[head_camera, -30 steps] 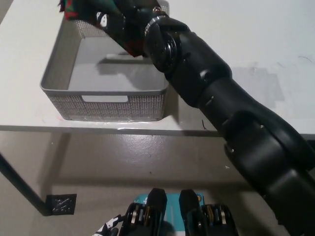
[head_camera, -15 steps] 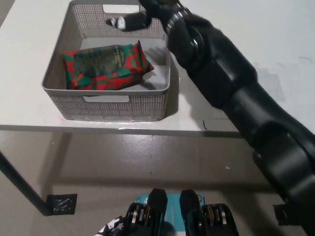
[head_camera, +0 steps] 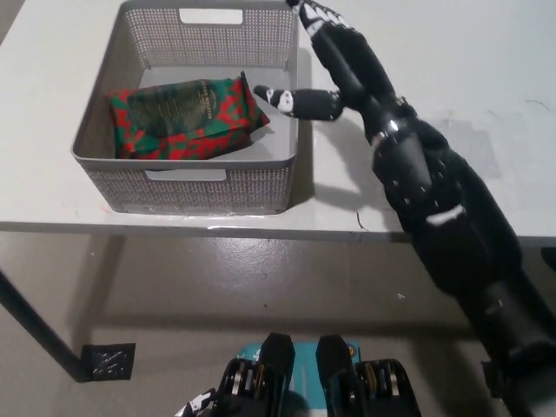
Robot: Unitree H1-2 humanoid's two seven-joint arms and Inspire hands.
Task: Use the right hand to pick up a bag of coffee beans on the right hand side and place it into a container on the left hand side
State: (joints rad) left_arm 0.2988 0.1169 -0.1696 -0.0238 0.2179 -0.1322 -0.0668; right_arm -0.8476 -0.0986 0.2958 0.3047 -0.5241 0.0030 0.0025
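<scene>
- Coffee beans bag (head_camera: pixel 187 117), red and green, lies flat inside the grey mesh container (head_camera: pixel 201 184) at the left of the white table (head_camera: pixel 486 78), its long side running left to right and its right end close to the container's right wall.
- Our right hand (head_camera: pixel 326 61) is open and holds nothing; its fingers are spread, one (head_camera: pixel 291 100) reaching over the right rim of the container, just beside the bag's right corner but apart from it.
- We judge the placing itself done, so the step in hand is the withdrawal.
- To do it well, we lift the hand up first, clear of the right rim, and only then draw it back to the right, so that no finger catches the mesh wall or drags the bag's corner.
- We keep the fingers spread while they pass the bag, so nothing is picked up again.
- Our left hand is barely seen at the bottom edge; we cannot tell its state.
- Compared with half a second ago, the bag has not moved in the container.
- Our hand has come away from the far rim of the container toward its right side, and the arm has swung right with it.
</scene>
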